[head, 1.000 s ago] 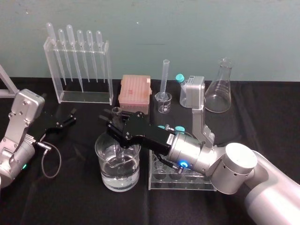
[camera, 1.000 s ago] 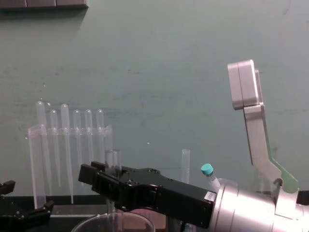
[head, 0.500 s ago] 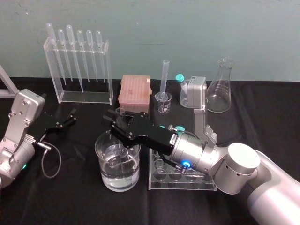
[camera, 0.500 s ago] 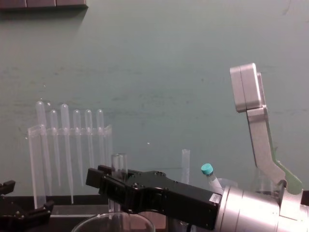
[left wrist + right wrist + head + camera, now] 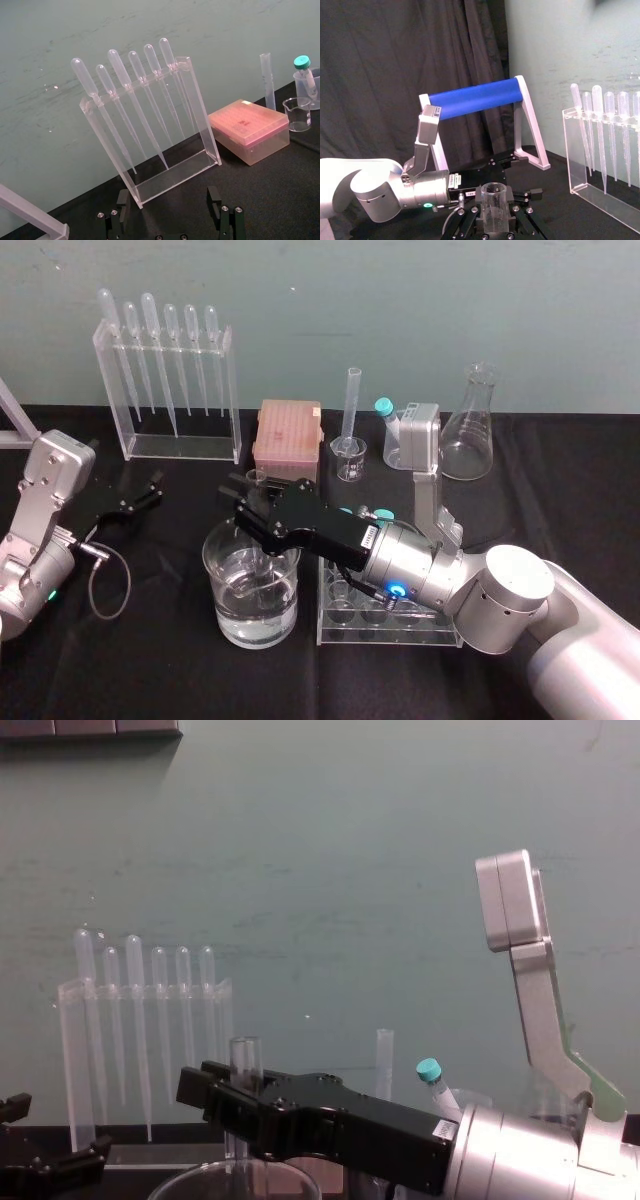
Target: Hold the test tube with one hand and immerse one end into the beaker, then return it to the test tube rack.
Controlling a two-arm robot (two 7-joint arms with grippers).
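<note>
A pale teal wall, faintly scuffed, runs behind the far edge of the tabletop, which is covered in black cloth. At the tabletop's left edge stands a white frame carrying a blue padded bar, with a dark curtain hanging behind it.

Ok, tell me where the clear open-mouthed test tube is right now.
In the head view, the clear open-mouthed test tube stands upright left of centre, clamped in the right hand, its lower end down inside the wide clear glass beaker.
</note>
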